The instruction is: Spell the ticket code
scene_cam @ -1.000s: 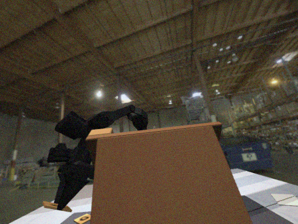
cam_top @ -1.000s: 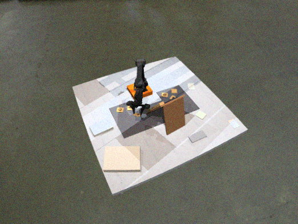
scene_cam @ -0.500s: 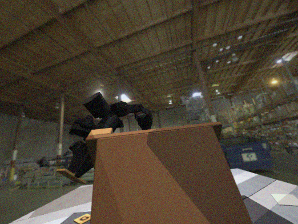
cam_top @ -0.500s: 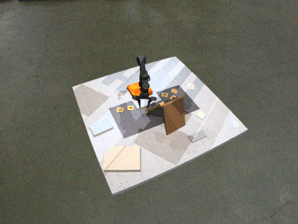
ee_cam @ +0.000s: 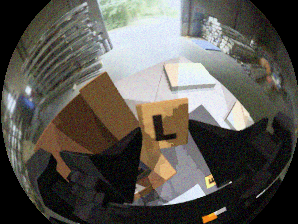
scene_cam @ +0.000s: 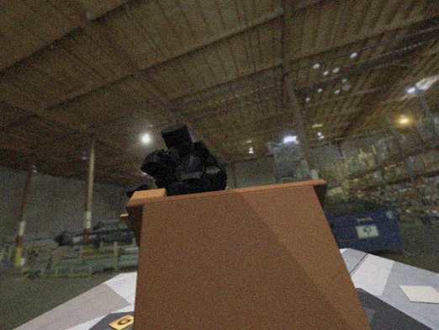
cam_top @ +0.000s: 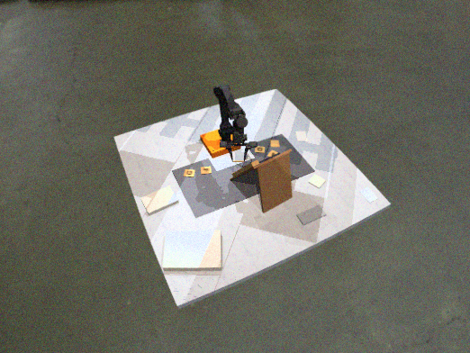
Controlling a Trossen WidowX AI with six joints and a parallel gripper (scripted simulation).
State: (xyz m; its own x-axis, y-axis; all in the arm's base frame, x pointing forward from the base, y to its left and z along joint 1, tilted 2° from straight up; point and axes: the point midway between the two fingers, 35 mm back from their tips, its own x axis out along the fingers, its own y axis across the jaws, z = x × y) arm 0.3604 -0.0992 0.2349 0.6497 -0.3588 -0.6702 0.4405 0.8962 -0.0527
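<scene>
my gripper (cam_top: 239, 155) (ee_cam: 164, 127) is clenched on the l tile (cam_top: 239, 156) (ee_cam: 164, 123), held upright between the fingertips near the brown board (cam_top: 275, 181) (scene_cam: 244, 261) (ee_cam: 107, 105), letter facing the wrist camera. i judge the tile light, stiff and rather slick, unlikely to break but apt to pivot; side edges, as gripped here, seem the right hold, leaving its face uncovered for sliding into the rail.

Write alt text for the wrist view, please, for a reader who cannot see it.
The claw grips a tile marked L, its letter upright. Behind it lie a dark mat and a pale block, with brown panels at left.
</scene>
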